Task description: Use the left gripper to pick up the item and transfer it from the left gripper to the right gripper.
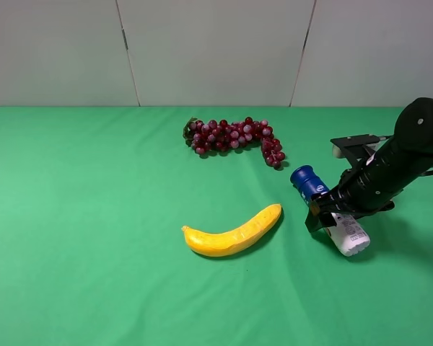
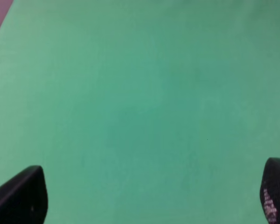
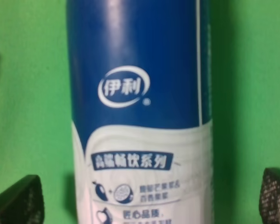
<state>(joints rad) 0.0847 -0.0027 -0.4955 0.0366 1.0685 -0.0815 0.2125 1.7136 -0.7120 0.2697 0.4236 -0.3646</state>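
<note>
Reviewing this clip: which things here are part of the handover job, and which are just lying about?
Part of the job:
- bottle
- right hand, open astride the bottle
- left hand, open over bare cloth

Lying about:
- banana
- grapes

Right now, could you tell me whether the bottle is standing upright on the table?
No, the bottle lies on its side on the green table, under the right gripper.

Blue-white bottle point(image 1: 329, 209) — flat on table
</note>
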